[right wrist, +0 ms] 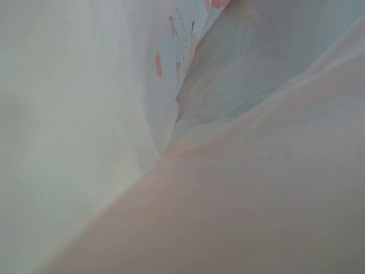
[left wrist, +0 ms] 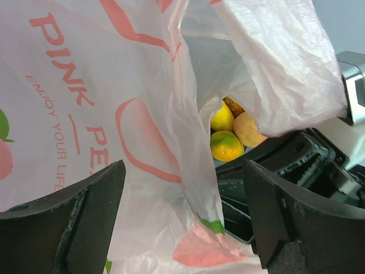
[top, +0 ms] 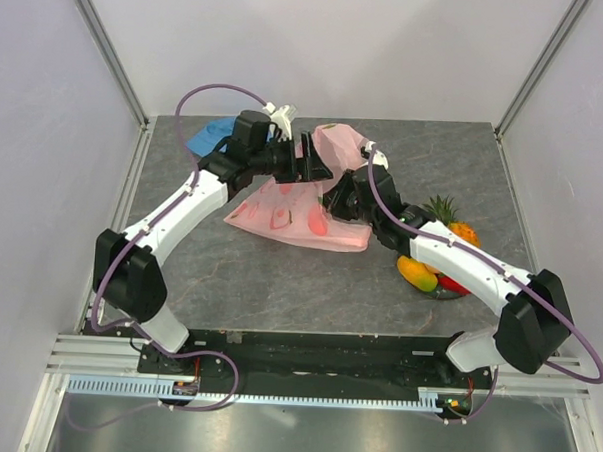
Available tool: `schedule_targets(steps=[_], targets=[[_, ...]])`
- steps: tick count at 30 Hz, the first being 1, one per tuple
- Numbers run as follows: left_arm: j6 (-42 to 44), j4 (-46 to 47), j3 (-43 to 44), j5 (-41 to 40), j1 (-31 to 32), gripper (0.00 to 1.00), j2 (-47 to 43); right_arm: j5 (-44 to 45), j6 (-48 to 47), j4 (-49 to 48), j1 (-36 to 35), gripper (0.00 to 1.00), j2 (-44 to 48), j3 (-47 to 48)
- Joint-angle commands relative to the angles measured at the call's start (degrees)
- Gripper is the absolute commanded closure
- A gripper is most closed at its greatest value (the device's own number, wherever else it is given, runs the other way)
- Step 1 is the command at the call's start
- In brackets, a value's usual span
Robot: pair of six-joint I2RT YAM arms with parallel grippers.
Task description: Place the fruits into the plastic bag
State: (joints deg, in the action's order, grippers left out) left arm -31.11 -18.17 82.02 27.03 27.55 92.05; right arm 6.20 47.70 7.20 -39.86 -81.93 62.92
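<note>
Progress: loading not visibly begun. Plastic bag (top: 292, 214) lies crumpled between the two grippers, with one flap lifted. Left gripper (left wrist: 183, 191): fingers well apart, bag film draped between them, not pinched. Right gripper (top: 341, 200): at the bag's edge. Its own camera shows only pale film, but the gripper is closed. Fruits (top: 424, 277): mango (top: 414, 271), red fruit (top: 453, 285) and pineapple (top: 454, 229) sit on the dark plate (top: 441, 295), right of the bag. Three more rounded pieces (left wrist: 226, 145), yellow and peach-coloured, show past the film, whereabouts uncertain. Remaining, by judgement: every fruit on the plate. Lettering on bag, coral: "PINK PE…" and "ENJOY YOUR LIF…", both cut off.
</note>
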Motion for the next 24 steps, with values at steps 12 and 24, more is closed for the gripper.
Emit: schedule_targets(steps=[12, 24], targets=[[3.34, -4.49, 0.34, 4.24, -7.23, 0.99, -3.01, 6.38, -4.54, 9.57, 11.1, 1.0, 9.5, -0.07], [6.77, -11.8, 2.8, 11.11, -10.59, 0.98, -2.67, 1.55, -14.65, 20.04, 24.3, 1.0, 10.21, 5.28]])
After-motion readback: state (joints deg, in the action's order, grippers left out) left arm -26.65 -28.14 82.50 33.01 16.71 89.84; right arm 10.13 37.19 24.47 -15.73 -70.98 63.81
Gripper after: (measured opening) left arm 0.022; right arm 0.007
